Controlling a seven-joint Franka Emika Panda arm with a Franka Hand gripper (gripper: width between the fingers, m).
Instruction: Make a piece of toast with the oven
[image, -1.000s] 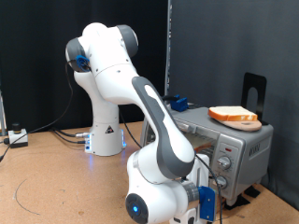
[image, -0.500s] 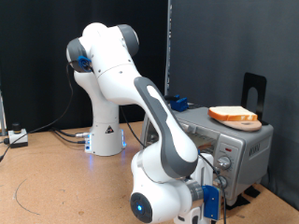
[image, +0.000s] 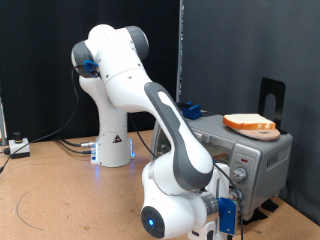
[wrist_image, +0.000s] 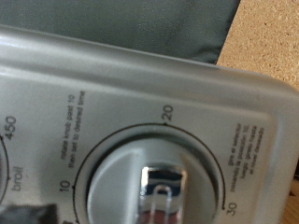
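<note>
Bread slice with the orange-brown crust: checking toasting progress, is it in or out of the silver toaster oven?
Out: the bread slice lies on top of the silver toaster oven.

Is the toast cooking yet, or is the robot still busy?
Not clearly cooking. A bread slice lies on top of the oven, not on its rack. The wrist view is filled by a timer knob on the oven's panel. The gripper itself isn't visible, so any turning is unseen.

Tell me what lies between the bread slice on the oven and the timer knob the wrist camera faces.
The plate under the bread and the oven's own silver top edge and front panel separate the bread slice from the timer knob, shown in the exterior view.
</note>
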